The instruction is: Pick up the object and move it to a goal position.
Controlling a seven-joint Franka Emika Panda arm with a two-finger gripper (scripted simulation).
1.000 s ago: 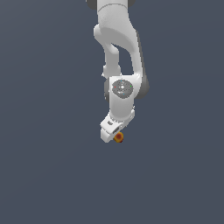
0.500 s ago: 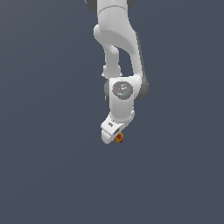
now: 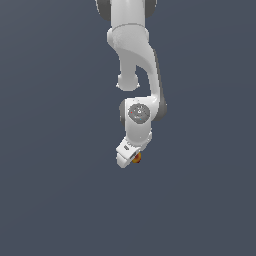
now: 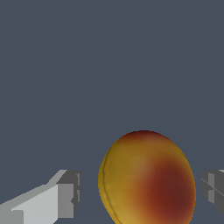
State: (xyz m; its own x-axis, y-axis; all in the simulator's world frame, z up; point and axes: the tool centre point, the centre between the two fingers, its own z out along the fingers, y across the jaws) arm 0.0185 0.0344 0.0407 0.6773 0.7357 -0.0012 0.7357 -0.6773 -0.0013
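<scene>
The object point(image 3: 136, 157) is a tiny orange-yellow ball with a reddish patch, lying on the grey floor under the white arm. In the wrist view the ball point(image 4: 146, 179) fills the space between the two fingers. My gripper point(image 3: 129, 160) points down over it, and in the wrist view the gripper point(image 4: 140, 192) straddles the ball. One fingertip point(image 4: 68, 192) stands a small gap away from the ball. The other fingertip point(image 4: 212, 188) is closer, with a thin gap. The jaws are open around the ball and do not touch it.
A plain dark grey floor point(image 3: 50, 200) surrounds the arm in the exterior view. The white arm links point(image 3: 132, 60) rise above the gripper to the top of the exterior view.
The wrist has come down a little over the ball and shifted slightly toward the exterior view's bottom. The ball has stayed in place.
</scene>
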